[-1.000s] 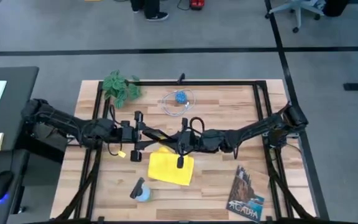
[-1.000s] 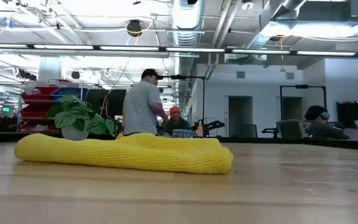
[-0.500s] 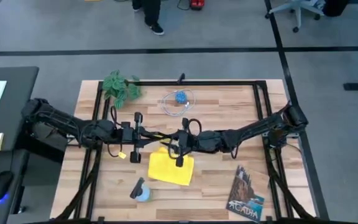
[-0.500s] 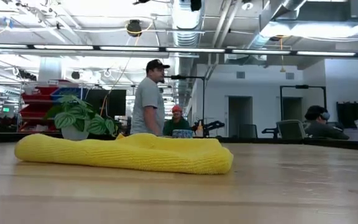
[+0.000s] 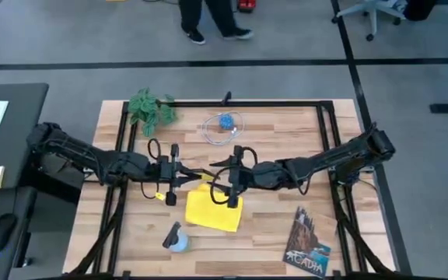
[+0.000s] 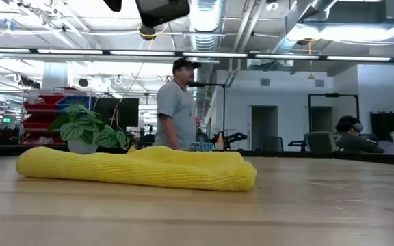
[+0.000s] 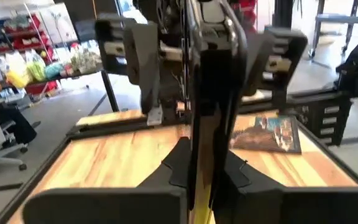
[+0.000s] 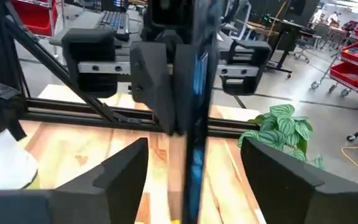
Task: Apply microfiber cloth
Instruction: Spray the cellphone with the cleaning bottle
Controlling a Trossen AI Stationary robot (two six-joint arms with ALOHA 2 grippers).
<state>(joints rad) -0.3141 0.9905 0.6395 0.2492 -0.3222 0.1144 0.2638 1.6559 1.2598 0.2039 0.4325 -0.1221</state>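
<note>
The yellow microfiber cloth [image 5: 212, 208] [image 6: 135, 167] lies rumpled and flat on the table's middle. Above its far edge my two grippers meet tip to tip. A thin black smartphone [image 7: 207, 93] [image 8: 191, 93] hangs edge-on between them. My left gripper [image 7: 204, 155] [image 5: 183, 177] is shut on it. My right gripper [image 8: 191, 162] [image 5: 225, 181] is open, one finger standing off each face of the phone without touching it. My left gripper pinches the smartphone's two flat faces [image 7: 199, 140] between its two fingers, at the end of the phone nearer the table's left. The fingers come level from the table's left. The phone stands on edge, lifted clear above the cloth.
A green plant [image 5: 152, 109] stands at the far left corner and a blue thing in a clear ring [image 5: 224, 123] at the far middle. A spray bottle [image 5: 176, 238] lies near the front, a picture book [image 5: 308, 243] at the front right. A person walks beyond the table.
My left gripper has shut on the smartphone and my right gripper's fingers have spread off it. The right arm's elbow has drawn toward the table's right edge. The cloth has not moved. The person behind the table has walked to the right.
</note>
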